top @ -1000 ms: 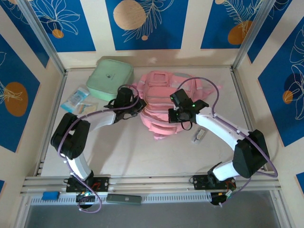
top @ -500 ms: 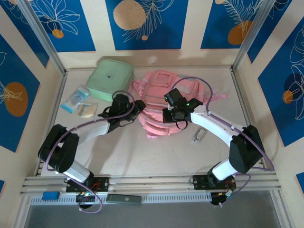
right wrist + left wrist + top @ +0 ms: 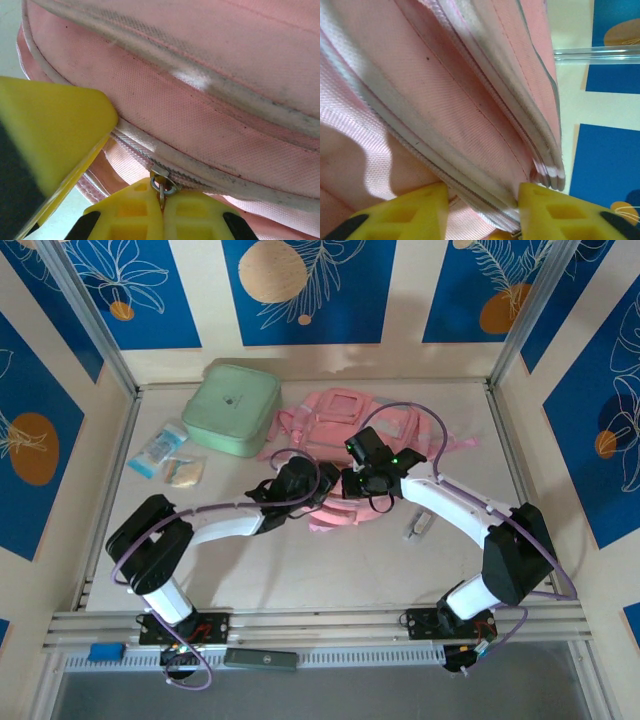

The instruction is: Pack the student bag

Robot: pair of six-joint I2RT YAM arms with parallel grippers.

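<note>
Left fingers, narrowly apart, straddle a seam of the student bag (middle of the table) — just swung in beside the right gripper, which pinches the zip pull — bracing for unzipping, likely.

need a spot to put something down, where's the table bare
Bare table lies at the near edge, between the left arm and right arm, short of the student bag; also the back right corner. Crowded: back left, with the mint case and packets, and mid-table around the bag.
</note>
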